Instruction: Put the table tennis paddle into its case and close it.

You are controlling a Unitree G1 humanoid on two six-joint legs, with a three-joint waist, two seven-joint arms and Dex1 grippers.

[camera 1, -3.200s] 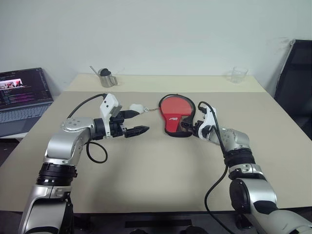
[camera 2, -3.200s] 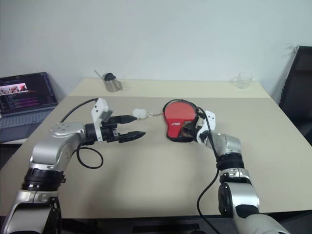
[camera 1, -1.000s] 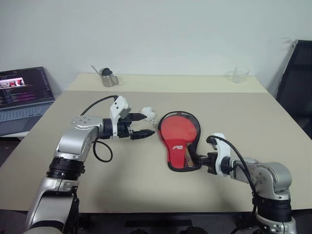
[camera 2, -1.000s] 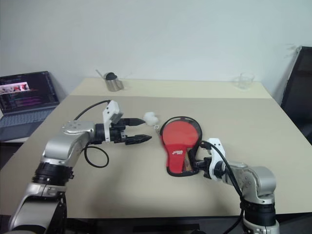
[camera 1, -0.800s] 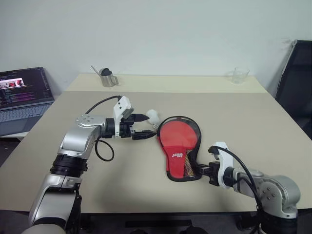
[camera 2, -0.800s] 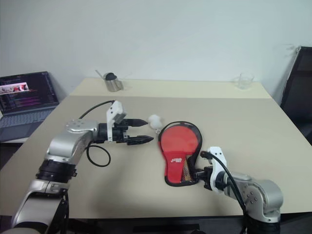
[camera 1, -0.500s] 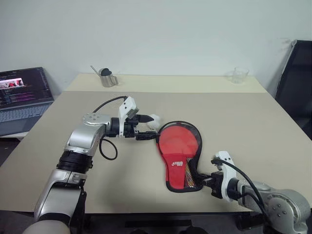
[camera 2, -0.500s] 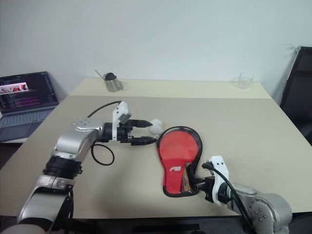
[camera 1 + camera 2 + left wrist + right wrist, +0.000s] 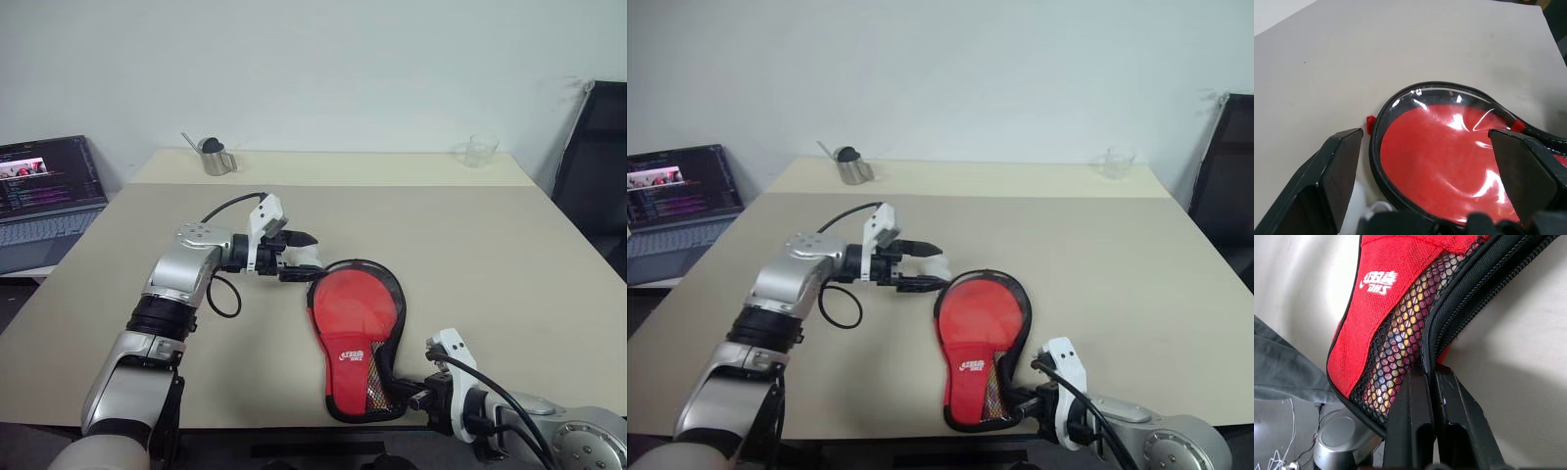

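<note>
The case [image 9: 355,328] is red in the middle with a black edge, and it has white letters on a red patch. Near its bottom end is black net with red and yellow showing through. The table [image 9: 509,255] is plain tan.

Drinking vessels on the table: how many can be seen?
2. A metal cup stands at the table's far left edge, and a clear glass stands at its far right edge. None seems hidden.
</note>
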